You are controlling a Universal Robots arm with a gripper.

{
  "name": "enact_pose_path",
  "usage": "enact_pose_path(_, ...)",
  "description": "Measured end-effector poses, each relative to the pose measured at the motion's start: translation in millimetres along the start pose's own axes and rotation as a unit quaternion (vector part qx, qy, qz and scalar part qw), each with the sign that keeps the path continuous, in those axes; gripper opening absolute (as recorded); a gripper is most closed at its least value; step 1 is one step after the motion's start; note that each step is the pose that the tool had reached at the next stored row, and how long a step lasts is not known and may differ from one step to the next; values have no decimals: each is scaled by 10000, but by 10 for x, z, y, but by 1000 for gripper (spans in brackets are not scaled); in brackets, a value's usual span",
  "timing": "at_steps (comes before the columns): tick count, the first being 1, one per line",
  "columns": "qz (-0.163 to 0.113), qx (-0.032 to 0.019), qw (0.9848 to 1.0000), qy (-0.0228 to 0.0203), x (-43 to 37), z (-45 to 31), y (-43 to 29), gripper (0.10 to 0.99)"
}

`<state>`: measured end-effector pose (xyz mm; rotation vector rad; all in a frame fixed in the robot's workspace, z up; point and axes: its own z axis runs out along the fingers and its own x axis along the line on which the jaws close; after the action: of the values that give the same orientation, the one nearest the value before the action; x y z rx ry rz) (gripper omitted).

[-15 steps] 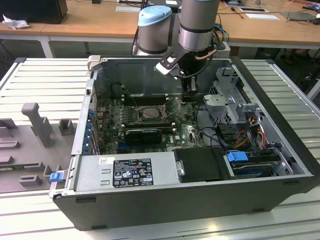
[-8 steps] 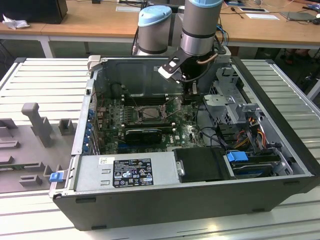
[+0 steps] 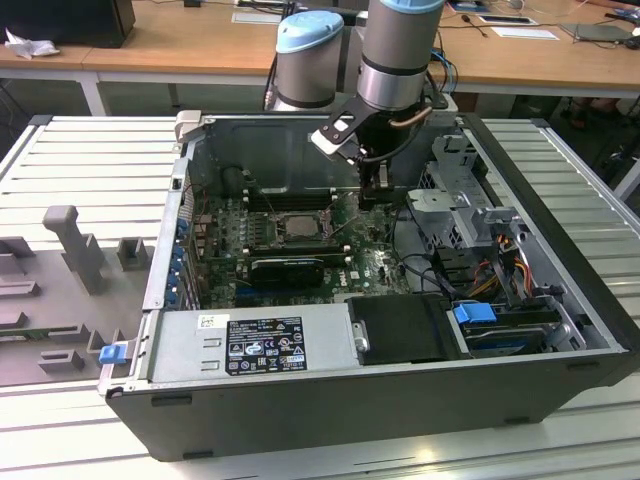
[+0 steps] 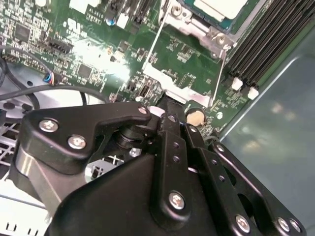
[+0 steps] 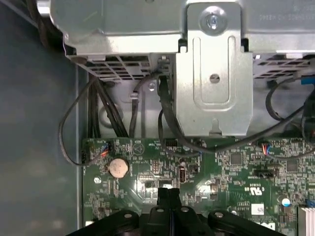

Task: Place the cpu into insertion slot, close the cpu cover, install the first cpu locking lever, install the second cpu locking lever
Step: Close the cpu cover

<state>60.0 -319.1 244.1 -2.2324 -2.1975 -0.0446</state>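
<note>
The black pincer (image 4: 168,104) has its 2 fingers pressed together, with the tips at the free edge of the cpu cover (image 4: 183,90); whether they nip it I cannot tell. The cover is swung open beside the insertion slot (image 3: 270,228), in which the cpu (image 4: 219,7) lies seated.

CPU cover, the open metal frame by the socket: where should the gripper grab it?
I'd pinch the cover at its free rim, the end away from the socket, coming from where the gripper sits. Thin windowed frame: only rims offer grip.
</note>
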Motion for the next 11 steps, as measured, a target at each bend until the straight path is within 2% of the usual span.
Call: enact_pose_path(11,-4,-1,10000,1,-1,-1,-127,106)
